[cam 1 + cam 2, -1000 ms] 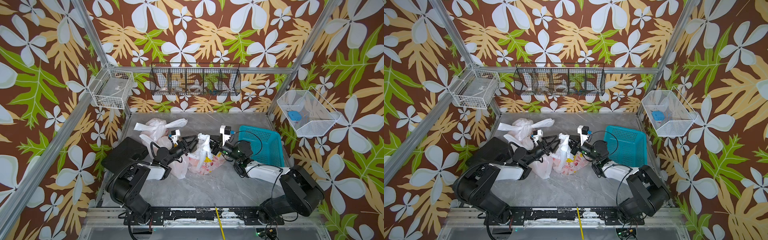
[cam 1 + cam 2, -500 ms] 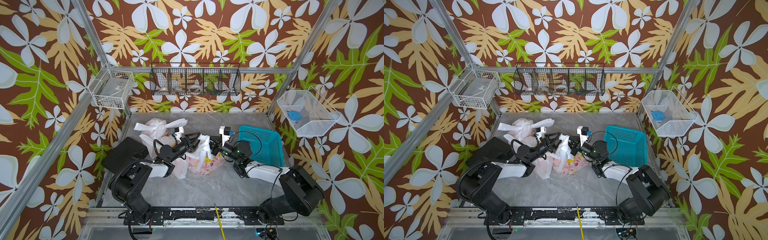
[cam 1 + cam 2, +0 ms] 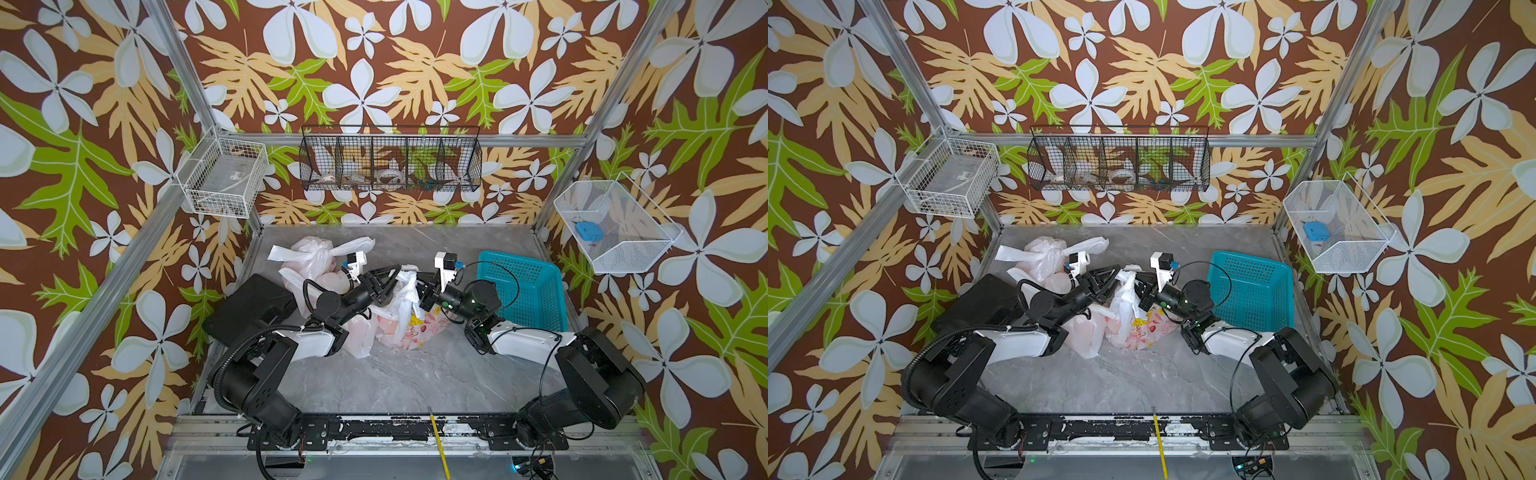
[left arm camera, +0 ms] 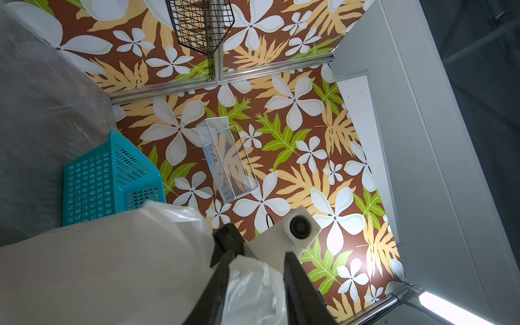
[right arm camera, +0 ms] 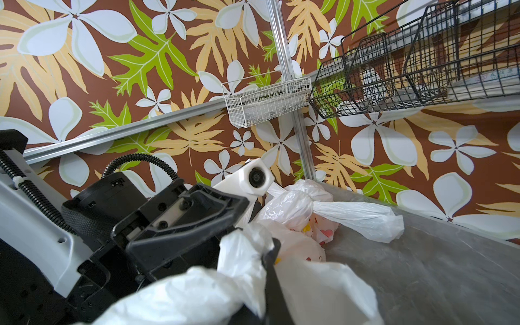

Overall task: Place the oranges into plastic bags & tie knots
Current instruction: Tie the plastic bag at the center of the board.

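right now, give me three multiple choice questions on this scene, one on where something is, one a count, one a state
1. Where is the teal basket?
A. on the table, on the robot's right side
B. hung on the back wall
C. under the left arm

2. How many wire baskets hang on the walls?
A. one
B. three
C. five

3. The plastic bag at the back of the table is:
A. lying flat and empty
B. knotted shut
C. torn in half

Answers:
1 A: it stands on the grey tabletop at the right, in both top views.
2 B: there is a white one on each side wall and a black one on the back wall.
3 B: its handles are twisted into a knot with strip ends sticking out.
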Controlling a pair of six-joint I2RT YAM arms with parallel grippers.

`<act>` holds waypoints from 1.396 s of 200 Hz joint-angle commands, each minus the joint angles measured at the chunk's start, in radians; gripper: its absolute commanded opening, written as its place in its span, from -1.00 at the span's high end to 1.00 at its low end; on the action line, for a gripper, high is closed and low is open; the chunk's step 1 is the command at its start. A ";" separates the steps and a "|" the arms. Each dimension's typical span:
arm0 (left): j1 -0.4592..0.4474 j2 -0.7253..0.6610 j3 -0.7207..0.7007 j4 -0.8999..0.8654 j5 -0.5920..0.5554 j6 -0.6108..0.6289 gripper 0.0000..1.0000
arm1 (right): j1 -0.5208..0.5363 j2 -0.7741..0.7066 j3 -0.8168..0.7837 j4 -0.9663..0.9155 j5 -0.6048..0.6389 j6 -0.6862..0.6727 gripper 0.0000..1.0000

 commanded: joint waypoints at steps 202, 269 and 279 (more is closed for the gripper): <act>-0.023 -0.073 0.027 -0.105 -0.031 0.239 0.06 | 0.002 -0.019 -0.001 0.012 0.001 -0.009 1.00; -0.025 -0.091 0.024 -0.160 -0.043 0.273 0.90 | 0.002 -0.031 0.001 -0.015 0.011 -0.015 1.00; -0.025 -0.103 0.022 -0.183 -0.052 0.290 1.00 | 0.002 -0.042 -0.007 -0.028 0.020 -0.023 1.00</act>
